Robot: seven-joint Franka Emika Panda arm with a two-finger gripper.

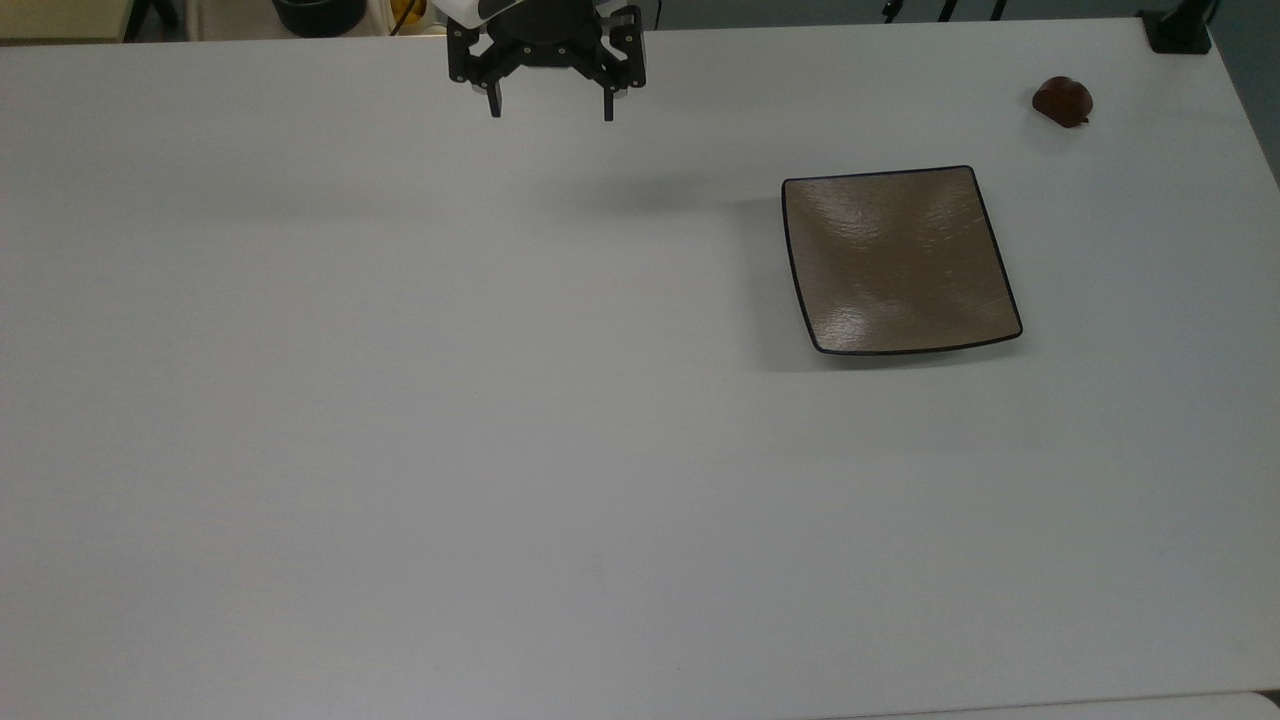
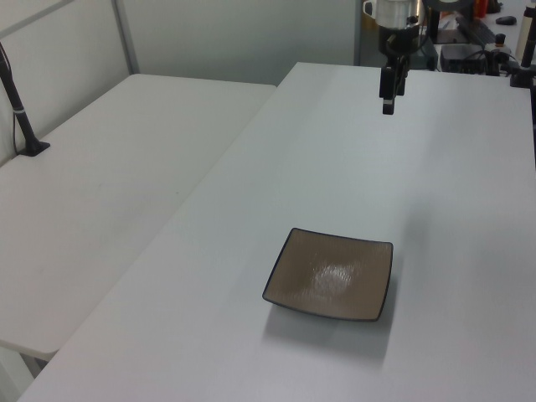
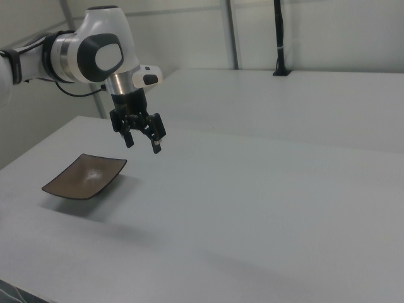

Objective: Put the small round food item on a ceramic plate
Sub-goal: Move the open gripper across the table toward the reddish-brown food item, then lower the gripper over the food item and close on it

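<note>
A small glossy reddish-brown food item (image 1: 1062, 101) lies on the white table near the top view's upper right corner. Below and to its left sits the square brownish-tan ceramic plate (image 1: 897, 261) with a thin dark rim, bare inside; it also appears in the left view (image 2: 331, 274) and the right view (image 3: 85, 177). My gripper (image 1: 551, 113) hangs open above the table at the top view's upper middle, far left of both, holding nothing. I see it too in the left view (image 2: 388, 105) and the right view (image 3: 142, 144).
The white table (image 1: 500, 400) spreads wide around the plate. A second white table (image 2: 109, 184) adjoins it on the left view's left, with a black pole (image 2: 17, 100) clamped there. Dark equipment (image 2: 486, 46) stands beyond the far edge.
</note>
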